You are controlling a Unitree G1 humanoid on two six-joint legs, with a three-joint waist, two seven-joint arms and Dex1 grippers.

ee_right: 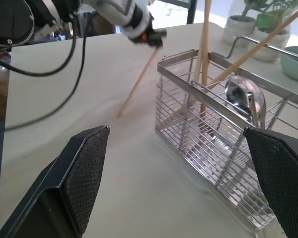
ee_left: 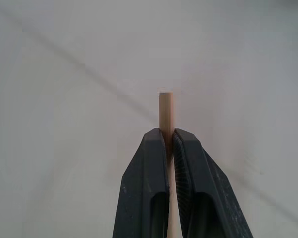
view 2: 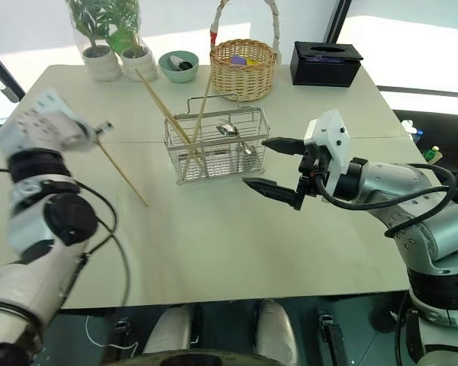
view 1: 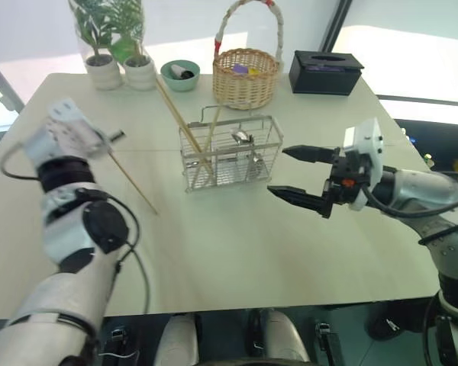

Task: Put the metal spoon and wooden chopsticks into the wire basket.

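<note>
- The wire basket (view 1: 230, 151) stands mid-table, already holding 3 wooden chopsticks (view 1: 182, 122) that lean out over its rim, and the metal spoon (view 1: 242, 138) upright in its right part.
- The left gripper (view 1: 116, 136) is clamped on 1 more chopstick (view 1: 134, 183), whose lower tip slants down to the table (view 1: 237, 244) left of the basket.
- The left wrist view shows the black fingers (ee_left: 149, 183) pinching that stick, its blunt end poking beyond them.
- The right gripper (view 1: 299, 175) is spread wide just right of the basket, holding nothing.
- Bare table lies in front of the basket.
- Behind it stand a wicker basket (view 1: 246, 76), a green bowl (view 1: 180, 75), 2 potted plants (view 1: 107, 46) and a black tissue box (view 1: 325, 72).
</note>
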